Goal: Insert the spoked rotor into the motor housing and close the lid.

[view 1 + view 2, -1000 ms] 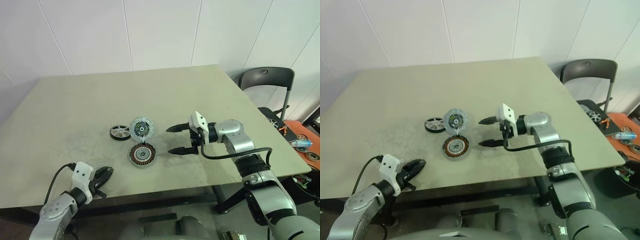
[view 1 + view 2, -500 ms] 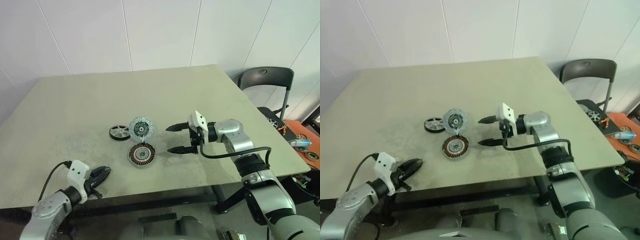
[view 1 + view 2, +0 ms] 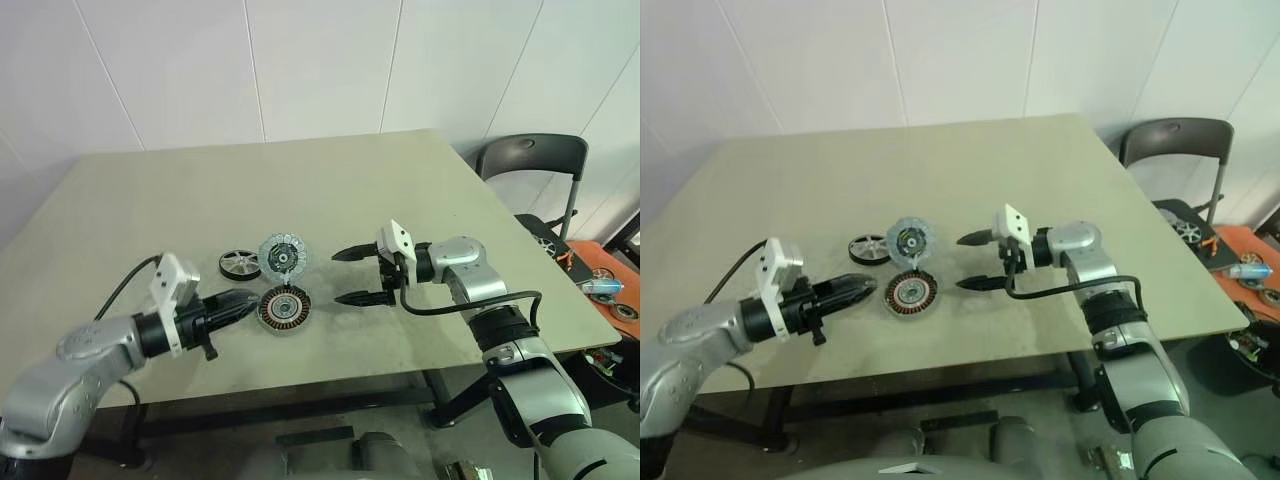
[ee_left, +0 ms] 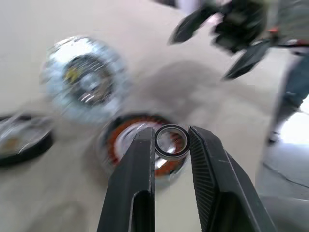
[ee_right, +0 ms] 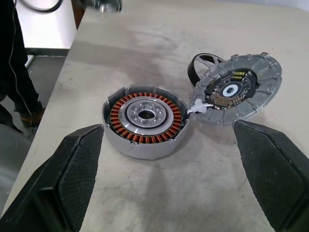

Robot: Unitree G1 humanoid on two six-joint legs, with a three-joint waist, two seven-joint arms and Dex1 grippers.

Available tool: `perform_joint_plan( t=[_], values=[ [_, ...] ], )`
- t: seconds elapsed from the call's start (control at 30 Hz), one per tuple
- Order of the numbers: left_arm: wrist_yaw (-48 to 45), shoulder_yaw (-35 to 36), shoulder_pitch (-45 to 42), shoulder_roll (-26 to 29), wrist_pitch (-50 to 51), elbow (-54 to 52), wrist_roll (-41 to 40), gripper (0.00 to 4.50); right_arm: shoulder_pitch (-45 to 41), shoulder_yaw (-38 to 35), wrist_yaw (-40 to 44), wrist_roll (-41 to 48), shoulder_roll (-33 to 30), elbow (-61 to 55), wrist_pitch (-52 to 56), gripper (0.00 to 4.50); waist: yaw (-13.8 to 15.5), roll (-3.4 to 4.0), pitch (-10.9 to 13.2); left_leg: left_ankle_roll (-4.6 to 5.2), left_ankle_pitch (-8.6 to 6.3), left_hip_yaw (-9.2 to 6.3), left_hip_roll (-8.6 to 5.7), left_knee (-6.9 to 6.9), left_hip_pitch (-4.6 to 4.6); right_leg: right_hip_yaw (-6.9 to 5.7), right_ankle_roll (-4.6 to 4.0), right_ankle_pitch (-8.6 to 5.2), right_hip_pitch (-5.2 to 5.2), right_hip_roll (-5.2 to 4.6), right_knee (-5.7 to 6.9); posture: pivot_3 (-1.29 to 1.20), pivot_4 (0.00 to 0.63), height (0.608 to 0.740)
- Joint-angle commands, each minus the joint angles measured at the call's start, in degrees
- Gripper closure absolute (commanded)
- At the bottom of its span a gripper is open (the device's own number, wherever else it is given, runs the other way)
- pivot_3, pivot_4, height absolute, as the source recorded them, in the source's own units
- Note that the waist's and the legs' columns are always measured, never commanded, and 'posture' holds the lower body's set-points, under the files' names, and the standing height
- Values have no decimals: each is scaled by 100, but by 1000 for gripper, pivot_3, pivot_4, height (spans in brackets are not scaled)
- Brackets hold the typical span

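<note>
At the lower left of the left eye view, the left pincer (image 3: 238, 302) has risen from low over the bench near its edge and now hangs over it, tips just beside the motor housing (image 3: 285, 308); its fingers (image 4: 140, 159) pinch a thin black ring (image 4: 171, 141). Right of centre, the right pincer (image 3: 352, 276) has not moved, its fingers (image 5: 77, 164) spread wide and empty on the housing's right, apart from it. The housing lies open at centre frame, copper windings up, with the lid (image 3: 283, 254) tilted up from its far edge and the spoked rotor (image 3: 240, 264) flat just left of the lid. No writing can be read. Bare benchtop stretches toward the upper frame; a chair (image 3: 530, 155) stands at the upper right.
</note>
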Motion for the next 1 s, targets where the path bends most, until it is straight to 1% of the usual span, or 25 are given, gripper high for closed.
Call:
perform_joint_plan(
  t=[0.03,0.13,0.2,0.33,0.4,0.63,1.0],
  values=[
    [-475,-268,-494,253,56,360,50,3824,-193,-68,5,50,42,-79,-90,0,-22,0,0,0,0,1,0,-2,0,1,0,0,-1,2,-1,0,0,740],
    [-876,-647,-797,402,-92,782,377,3824,-144,-82,-41,56,50,-135,-83,0,-18,0,0,0,0,3,0,-7,0,3,0,1,-3,4,-2,0,0,740],
    [-1126,-989,-939,393,-460,1158,799,3824,-70,-94,-84,67,46,-220,-57,0,-15,1,0,0,0,3,1,-9,-1,4,1,3,-6,4,-2,0,0,740],
    [-1483,-1476,-1107,284,-1217,1756,1494,3824,30,-87,-143,79,50,-339,-31,0,0,0,0,0,0,3,1,-8,-4,4,-1,2,-6,3,-4,0,0,740],
    [-1624,-1700,-1284,98,-1594,2165,1769,3824,109,-63,-156,104,70,-464,11,0,4,0,0,0,0,3,0,-8,-4,5,-2,1,-6,1,-5,0,0,740],
    [-1888,-1967,-1739,-369,-2298,2972,2298,3824,238,-45,-186,94,62,-659,103,0,13,0,0,0,0,1,-1,-3,-5,6,15,11,-6,0,-4,0,0,740],
    [-1974,-1919,-1925,-757,-2842,3419,2611,3824,292,69,-203,-134,-88,-564,138,0,13,-1,0,1,0,1,-1,1,-4,6,19,14,-6,-2,2,0,0,740]
  ],
)
